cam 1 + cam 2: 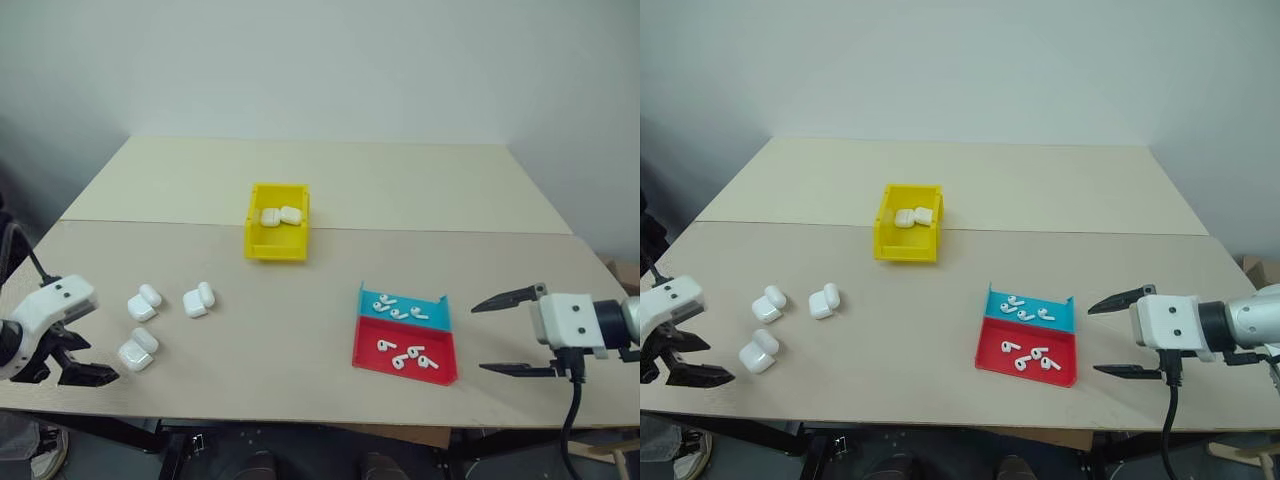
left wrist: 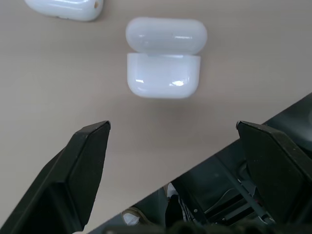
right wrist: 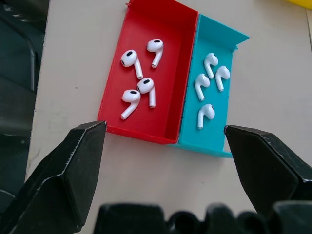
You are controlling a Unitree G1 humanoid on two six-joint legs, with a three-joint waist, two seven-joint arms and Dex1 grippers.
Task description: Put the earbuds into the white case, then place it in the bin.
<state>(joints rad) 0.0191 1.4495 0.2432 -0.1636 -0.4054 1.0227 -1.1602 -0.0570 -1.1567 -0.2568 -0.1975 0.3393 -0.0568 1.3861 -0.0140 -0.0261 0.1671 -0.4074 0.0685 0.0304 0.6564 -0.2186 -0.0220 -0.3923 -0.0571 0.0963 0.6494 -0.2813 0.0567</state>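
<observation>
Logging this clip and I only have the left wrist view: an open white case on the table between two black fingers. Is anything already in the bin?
Observer: Yes, the yellow bin holds two white cases lying side by side.
Operator: How many cases are left on the table?
Observer: Three white cases sit near the left gripper, all with lids open.
Operator: Where are the earbuds?
Observer: Eight earbuds lie in a red-and-blue tray, four in each half, just ahead of the right gripper.
Operator: Is that gripper holding one?
Observer: No, its jaws are wide open and empty.
</observation>
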